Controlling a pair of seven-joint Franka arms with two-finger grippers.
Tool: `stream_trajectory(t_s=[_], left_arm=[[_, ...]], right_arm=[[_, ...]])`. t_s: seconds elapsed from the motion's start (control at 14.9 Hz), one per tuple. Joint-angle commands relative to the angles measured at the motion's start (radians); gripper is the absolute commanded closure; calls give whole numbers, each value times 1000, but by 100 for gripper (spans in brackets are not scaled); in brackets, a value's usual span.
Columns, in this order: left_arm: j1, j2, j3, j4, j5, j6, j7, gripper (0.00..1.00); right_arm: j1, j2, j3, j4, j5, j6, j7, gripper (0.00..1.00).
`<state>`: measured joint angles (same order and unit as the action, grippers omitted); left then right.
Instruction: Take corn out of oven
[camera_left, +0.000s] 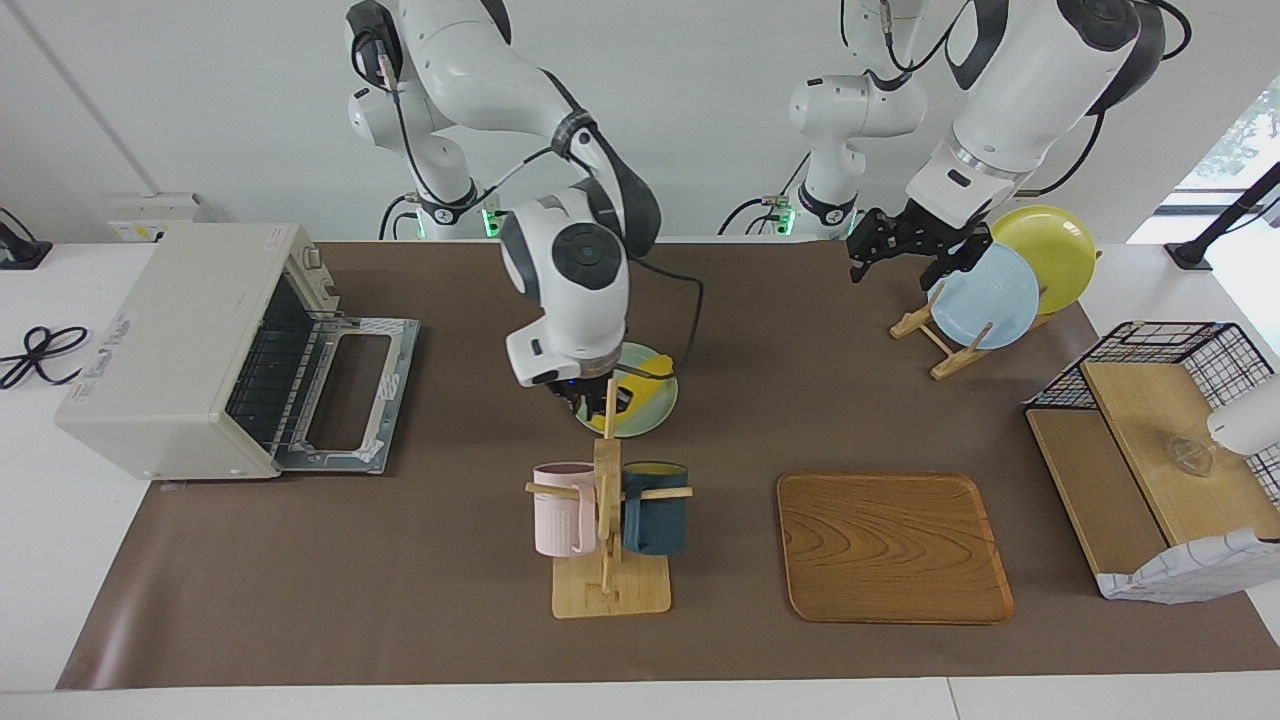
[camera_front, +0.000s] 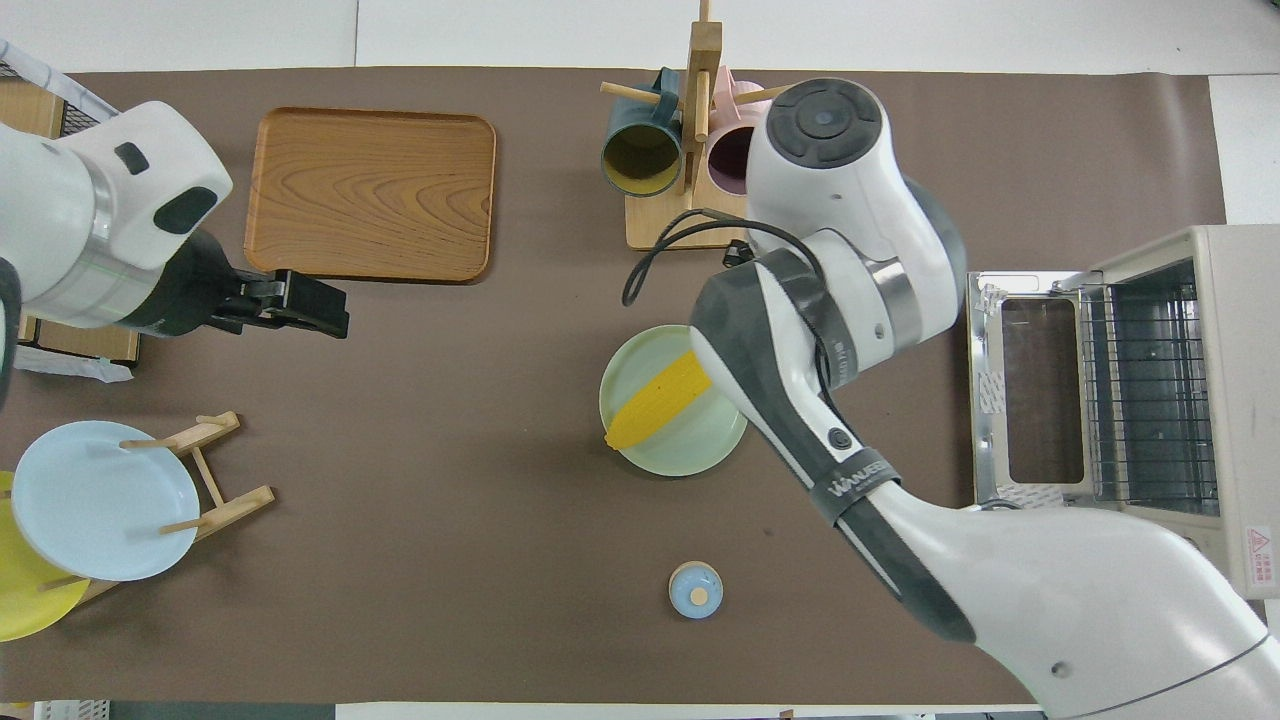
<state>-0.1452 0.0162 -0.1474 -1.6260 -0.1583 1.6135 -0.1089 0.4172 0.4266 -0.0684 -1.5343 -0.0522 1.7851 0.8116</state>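
Note:
The corn (camera_front: 658, 402) lies on a pale green plate (camera_front: 690, 445) in the middle of the table; in the facing view only yellow bits of it (camera_left: 620, 413) show past my right hand. My right gripper (camera_left: 590, 398) is well above the table, between the plate and the mug rack, its tips hidden by the wrist and the mug rack's post. The oven (camera_left: 170, 350) stands at the right arm's end with its door (camera_left: 350, 395) folded down flat and its wire rack (camera_front: 1150, 400) bare. My left gripper (camera_left: 900, 262) hangs open and empty in the air beside the plate rack.
A wooden mug rack (camera_left: 608, 520) with a pink and a dark blue mug stands just farther out than the plate. A wooden tray (camera_left: 890, 545), a plate rack with a blue plate (camera_left: 985, 295) and a yellow plate, a wire shelf (camera_left: 1150, 440), and a small blue round lid (camera_front: 695, 589) are also here.

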Motion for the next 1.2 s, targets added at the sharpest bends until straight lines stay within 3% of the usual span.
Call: stream_trajectory(t_s=[0.0, 0.2, 0.47, 0.94, 1.14], left_arm=[[-117, 36, 12, -44, -38, 69, 6, 0], [-232, 94, 12, -64, -67, 144, 2, 0], [-387, 171, 14, -90, -64, 246, 8, 0], [-488, 353, 15, -72, -63, 427, 5, 0], [-475, 392, 22, -2, -55, 410, 5, 0]], right_arm=[[-108, -120, 16, -283, -41, 81, -31, 100], [-173, -175, 13, -481, -46, 213, -129, 100], [-245, -206, 13, -576, -98, 240, -134, 100], [-267, -213, 13, -593, -264, 234, -138, 100], [-278, -235, 10, -569, -363, 211, -166, 100]])
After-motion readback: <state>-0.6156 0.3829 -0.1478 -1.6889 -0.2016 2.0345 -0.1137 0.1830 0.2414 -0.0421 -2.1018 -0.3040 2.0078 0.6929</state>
